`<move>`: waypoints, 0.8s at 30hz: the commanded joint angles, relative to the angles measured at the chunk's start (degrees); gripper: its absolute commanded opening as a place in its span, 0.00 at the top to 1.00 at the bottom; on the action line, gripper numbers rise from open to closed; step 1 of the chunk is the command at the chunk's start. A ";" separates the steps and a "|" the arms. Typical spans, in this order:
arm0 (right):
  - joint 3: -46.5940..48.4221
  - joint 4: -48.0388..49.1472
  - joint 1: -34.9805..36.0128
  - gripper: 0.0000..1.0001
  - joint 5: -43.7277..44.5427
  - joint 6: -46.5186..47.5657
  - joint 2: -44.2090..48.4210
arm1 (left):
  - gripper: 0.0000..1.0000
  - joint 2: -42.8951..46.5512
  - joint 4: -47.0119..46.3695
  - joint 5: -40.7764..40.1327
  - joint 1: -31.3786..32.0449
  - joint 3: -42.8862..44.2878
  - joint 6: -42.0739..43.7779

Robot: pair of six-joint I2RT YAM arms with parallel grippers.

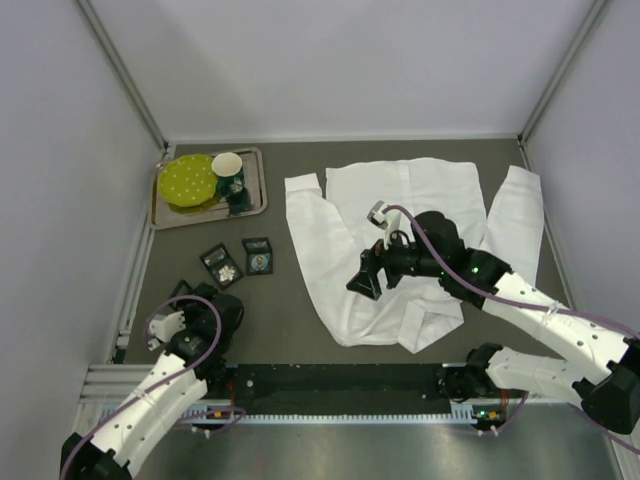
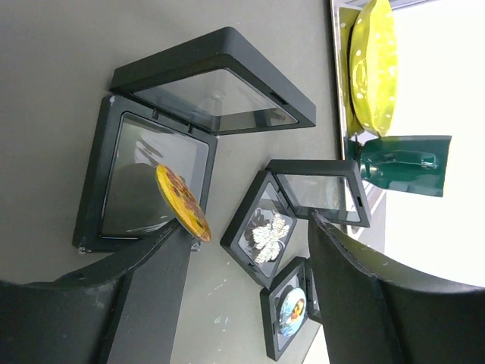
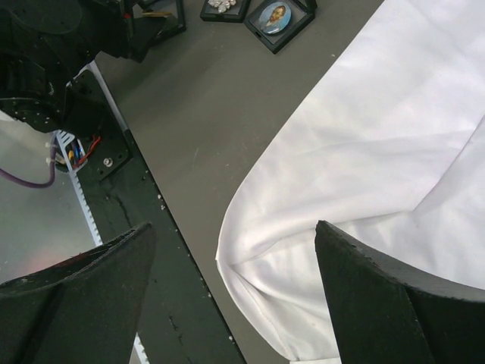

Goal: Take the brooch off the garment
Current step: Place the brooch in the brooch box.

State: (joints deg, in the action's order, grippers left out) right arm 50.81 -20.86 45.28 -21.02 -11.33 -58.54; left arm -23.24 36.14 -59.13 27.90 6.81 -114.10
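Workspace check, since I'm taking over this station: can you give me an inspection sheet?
Surface: dark grey table.
Job's things: white shirt spread out at right; yellow brooch off it, over an open box, by a finger of the left gripper.
Clutter: tray with yellow plate and cup; two more boxes.
Grippers: left gripper open; right gripper open above the shirt's edge.
Cables: purple cable looped on each arm.
Surroundings: white walls, metal posts.
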 commanded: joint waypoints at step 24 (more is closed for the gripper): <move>2.19 1.09 0.78 0.15 1.06 0.79 0.80 | 0.33 -0.22 7.36 6.31 -0.30 -3.12 -26.87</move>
State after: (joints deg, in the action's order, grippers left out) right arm 50.78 -20.86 45.28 -20.62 -10.92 -58.54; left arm -23.00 35.94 -54.46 27.86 6.74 -114.13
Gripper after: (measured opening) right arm 0.847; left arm 0.668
